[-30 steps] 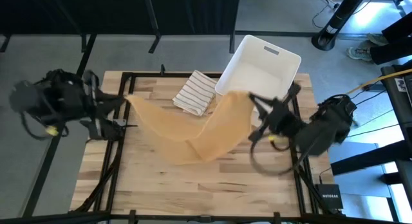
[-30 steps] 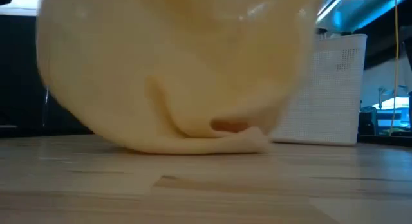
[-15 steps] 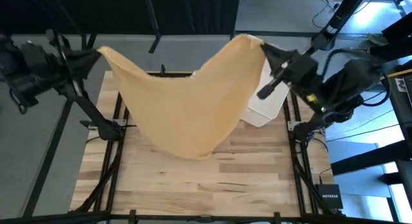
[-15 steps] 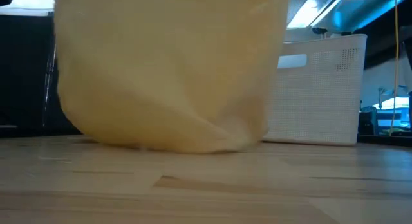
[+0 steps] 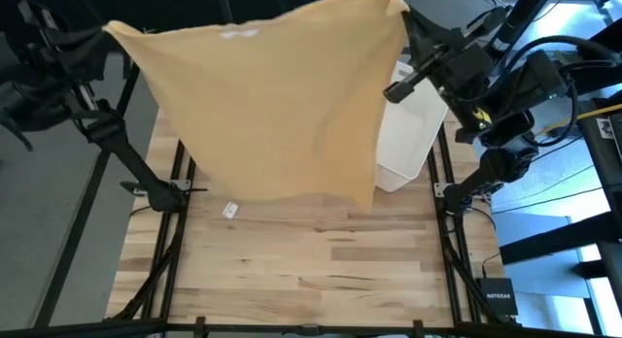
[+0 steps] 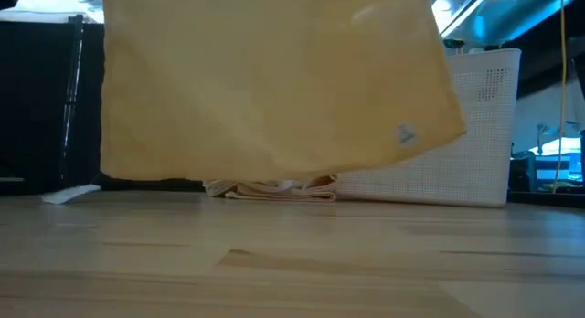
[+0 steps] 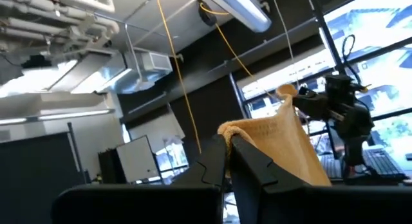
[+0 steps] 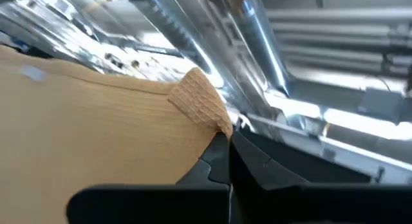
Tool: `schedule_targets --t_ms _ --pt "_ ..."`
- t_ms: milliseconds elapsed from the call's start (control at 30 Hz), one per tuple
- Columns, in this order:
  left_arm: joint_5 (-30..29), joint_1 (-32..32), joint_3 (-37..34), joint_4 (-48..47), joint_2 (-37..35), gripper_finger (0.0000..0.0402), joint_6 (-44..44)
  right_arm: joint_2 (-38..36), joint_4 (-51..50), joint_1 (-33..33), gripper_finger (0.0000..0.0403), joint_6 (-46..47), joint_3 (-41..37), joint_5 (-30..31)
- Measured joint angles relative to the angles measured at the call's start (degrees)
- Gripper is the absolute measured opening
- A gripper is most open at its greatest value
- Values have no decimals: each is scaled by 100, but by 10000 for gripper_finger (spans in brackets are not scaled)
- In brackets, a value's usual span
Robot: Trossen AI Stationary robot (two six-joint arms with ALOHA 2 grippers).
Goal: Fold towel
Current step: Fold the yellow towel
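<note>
A yellow towel (image 5: 272,105) hangs spread out between my two raised grippers, its lower edge (image 6: 274,167) clear of the table. My left gripper (image 5: 115,32) is shut on its upper left corner, high over the table's far left. My right gripper (image 5: 403,17) is shut on its upper right corner, high over the far right. A small white tag (image 6: 405,133) shows near the towel's lower right corner. My left gripper pinches the towel's upper left corner (image 7: 239,129) between its two fingers (image 7: 215,161), which slant upward. From there the cloth runs taut toward the other gripper and hangs down free. One layer or several, I cannot tell. My right gripper pinches the towel's upper right corner (image 8: 205,103) between its two fingers (image 8: 222,156), which slant upward; a small tuft sticks out past them. The top edge runs nearly straight to the left gripper, and the rest hangs clear of the table.
A white basket (image 5: 410,134) stands at the table's far right, partly behind the hanging towel. A folded striped cloth (image 6: 271,189) lies on the table behind the towel. A small white scrap (image 5: 230,209) lies on the wood left of centre. The table's near half (image 5: 311,270) is bare wood.
Both grippers have risen, drawn apart and gone toward the far edge, tipping upward, still shut on the towel's corners. The towel, which sagged in a loop with its middle on the table, has been lifted clear and spread into a flat hanging sheet.
</note>
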Motion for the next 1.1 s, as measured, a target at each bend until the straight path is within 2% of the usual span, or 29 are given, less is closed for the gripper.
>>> schedule_targets --t_ms 67,167,233,367,533,667,900,1100 --pt "22 -7 36 -7 -5 5 30 1 -73 -11 4 -47 0 -263" --pt "0 -93 38 -459 -6 5 -451 -3 -453 178 4 -120 0 -431" --pt "-22 -198 33 -1188 28 5 -1110 -9 -911 478 4 -87 2 -343" --pt "18 -452 23 -2908 196 5 -2926 12 -1983 1341 4 202 -6 278" --pt "20 -764 20 -4365 684 5 -5016 17 -3039 2500 4 1723 -280 724" --pt "13 -1161 21 -5089 1294 5 -6470 26 -3677 3275 4 3104 -761 911" --pt "-483 -1687 16 -6352 2469 5 -8754 26 -3798 4159 4 5375 -2164 1008" --pt "-516 -2080 16 -8292 3452 5 -11724 28 -3620 4624 4 7438 -3646 924"
